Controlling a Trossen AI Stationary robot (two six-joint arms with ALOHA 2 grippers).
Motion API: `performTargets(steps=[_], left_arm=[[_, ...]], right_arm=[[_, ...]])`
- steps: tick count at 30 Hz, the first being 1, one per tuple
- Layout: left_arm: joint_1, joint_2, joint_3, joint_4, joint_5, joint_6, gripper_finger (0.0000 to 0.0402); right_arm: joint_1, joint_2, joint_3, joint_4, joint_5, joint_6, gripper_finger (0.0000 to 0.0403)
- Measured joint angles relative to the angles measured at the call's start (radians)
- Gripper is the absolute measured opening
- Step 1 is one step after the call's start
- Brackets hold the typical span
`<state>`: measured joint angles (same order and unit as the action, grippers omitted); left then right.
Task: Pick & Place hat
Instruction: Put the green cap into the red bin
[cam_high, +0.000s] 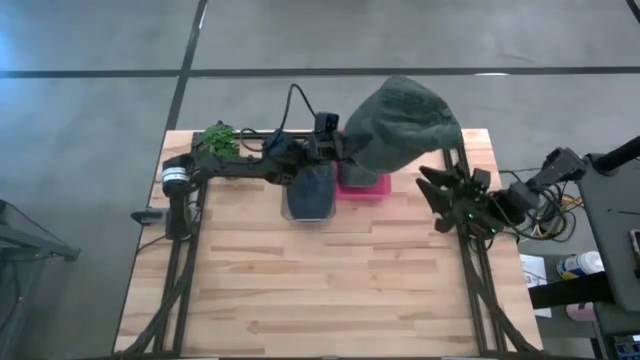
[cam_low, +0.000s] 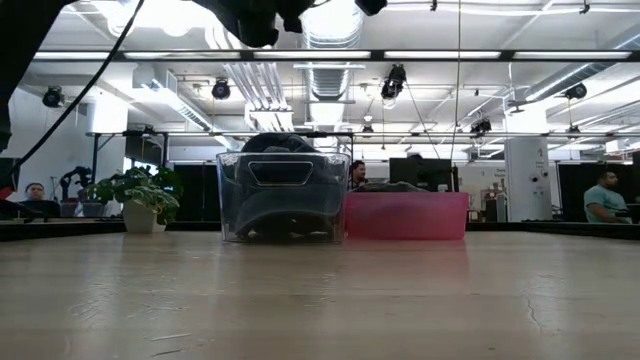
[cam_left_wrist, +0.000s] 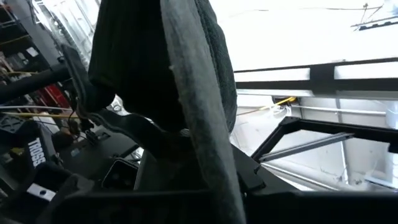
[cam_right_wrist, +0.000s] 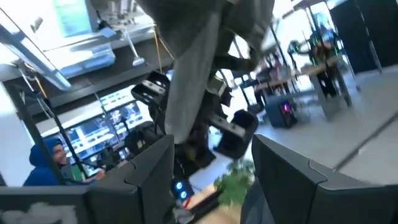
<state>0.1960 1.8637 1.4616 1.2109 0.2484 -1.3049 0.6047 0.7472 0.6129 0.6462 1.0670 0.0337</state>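
Grey-green fabric of the hat hangs lifted above the far edge of the wooden table, over the pink bin, pinched at its near-left edge by the left gripper, whose fingers are clamped on the cloth. The right gripper sits just right of the hat, apart from it, fingers spread. Two bins stand side by side, one clear bin holding dark clothing and one pink, with one potted plant at the far-left corner.

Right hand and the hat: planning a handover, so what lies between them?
Nothing: in the high view only bare table edge separates the open right hand from the hat the left hand holds.
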Motion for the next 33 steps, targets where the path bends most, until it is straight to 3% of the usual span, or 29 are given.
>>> performTargets(steps=[14,19,28,33], left_arm=[[0.036,0.002,0.008,0.003,0.075,-0.089,0.0009],[0.029,0.002,0.008,-0.001,0.109,-0.077,0.0009],[0.003,0.002,0.007,-0.106,0.137,0.021,0.0009],[-0.004,0.002,0.006,-0.115,0.131,0.113,0.0009]], right_arm=[[-0.286,0.066,0.011,-0.008,-0.437,0.114,0.0201],[-0.334,0.087,0.011,-0.004,-0.519,0.177,0.0184],[-0.339,0.097,0.042,-0.003,-0.567,0.184,0.0161],[-0.339,0.122,0.051,-0.07,-0.571,0.239,0.0105]])
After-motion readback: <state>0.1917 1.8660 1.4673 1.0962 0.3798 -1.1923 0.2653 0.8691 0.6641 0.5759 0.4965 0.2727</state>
